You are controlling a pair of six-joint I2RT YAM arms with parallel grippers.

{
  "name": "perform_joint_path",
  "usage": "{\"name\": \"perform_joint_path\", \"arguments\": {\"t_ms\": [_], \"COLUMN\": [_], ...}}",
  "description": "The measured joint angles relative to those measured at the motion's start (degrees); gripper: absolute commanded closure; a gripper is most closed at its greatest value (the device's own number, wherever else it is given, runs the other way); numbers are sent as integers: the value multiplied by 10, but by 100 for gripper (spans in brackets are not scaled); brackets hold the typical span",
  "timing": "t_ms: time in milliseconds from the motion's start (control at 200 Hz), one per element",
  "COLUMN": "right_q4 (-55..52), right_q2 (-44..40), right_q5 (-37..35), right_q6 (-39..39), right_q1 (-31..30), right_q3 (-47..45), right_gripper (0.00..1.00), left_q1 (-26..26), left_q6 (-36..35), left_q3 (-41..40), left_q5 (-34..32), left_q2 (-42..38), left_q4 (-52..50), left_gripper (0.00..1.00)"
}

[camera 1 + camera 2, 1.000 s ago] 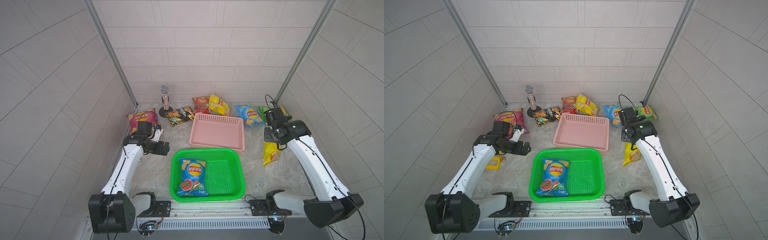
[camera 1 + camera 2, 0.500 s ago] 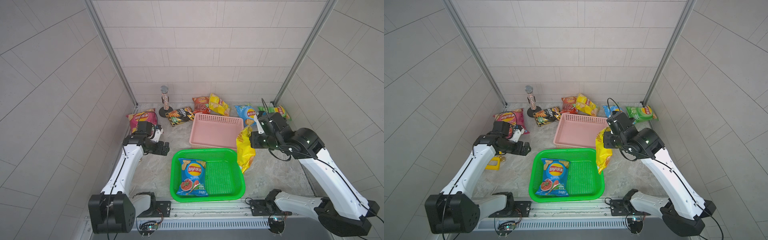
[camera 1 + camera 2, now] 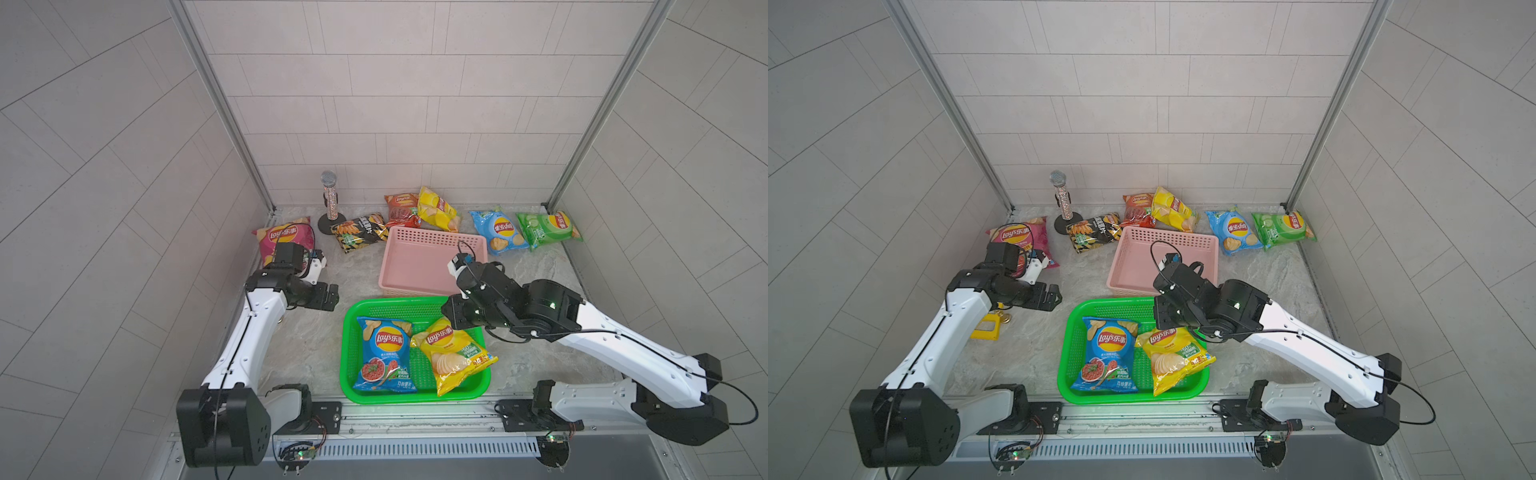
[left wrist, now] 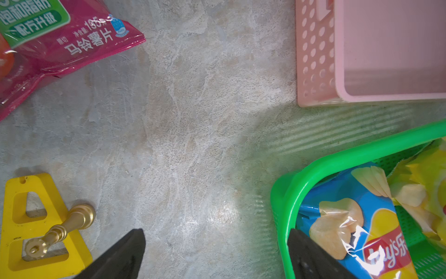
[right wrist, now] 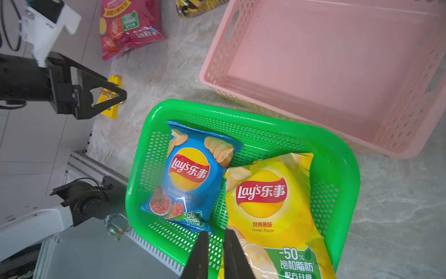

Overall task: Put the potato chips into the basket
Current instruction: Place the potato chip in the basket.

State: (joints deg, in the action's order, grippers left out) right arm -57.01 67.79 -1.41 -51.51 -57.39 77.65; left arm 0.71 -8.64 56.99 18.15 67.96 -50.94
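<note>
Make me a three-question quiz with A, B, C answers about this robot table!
1. Where does the microphone stand? A on a shelf; B at the back, beside the black bag; C on a chair.
2. How many bags lie in the green basket? A one; B two; C four.
3. How is the left gripper? A wide open; B shut on a bag; C out of sight.
Answers: 1B, it stands by the back wall; 2B, one blue bag, one yellow bag; 3A, its fingers stand far apart.
</note>
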Motion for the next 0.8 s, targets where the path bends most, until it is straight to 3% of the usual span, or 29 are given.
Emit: {"name": "perform_joint_path", "arguments": {"t_ms": [145,390,560,801], "right_q4": [-17,-79,-129,-125], "right_q2": [0,-1,0,50], "right_q5": [-28,14,55,92], "right_q6": [0,19,21,25], "right_q1": [0,-12,-54,-94], "right_q3": [-5,-27,-63,-104], "right_gripper": [60,58,57,55], "left_q1": [0,0,0,0], "left_q6": [0,0,0,0], "left_q3": [0,0,0,0], "left_q5": [0,0,0,0], "left_q2": [-4,-5,-5,-5], "left_q4": [0,0,0,0], "left_gripper": [0,0,0,0]}}
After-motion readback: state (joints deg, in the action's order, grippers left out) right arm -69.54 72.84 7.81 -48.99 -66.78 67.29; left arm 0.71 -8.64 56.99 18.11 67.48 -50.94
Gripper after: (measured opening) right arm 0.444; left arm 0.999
